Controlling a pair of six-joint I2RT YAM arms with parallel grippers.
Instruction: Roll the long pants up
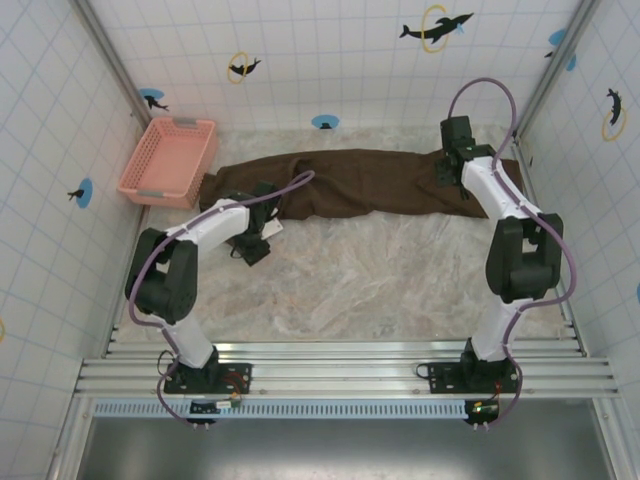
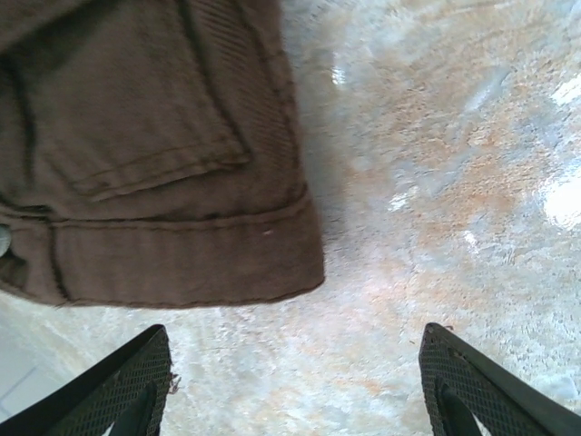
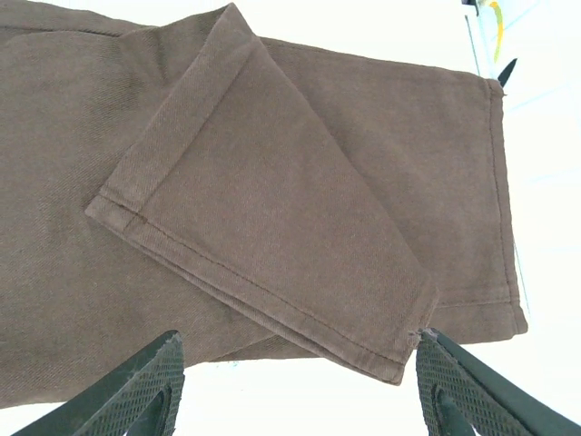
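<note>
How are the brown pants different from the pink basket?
The long pants are dark brown and lie flat. The pink basket has raised, slotted walls. The long pants stretch across much of the table and are far longer than the pink basket. Both rest near the table's far edge.

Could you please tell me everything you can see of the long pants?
The long pants are dark brown, plain twill-like fabric, lying unrolled across the far part of the table, lengthwise left to right. The waistband, with a stitched pocket beside it, is at the left end; the leg hems are at the right, one leg end folded diagonally over the other.
</note>
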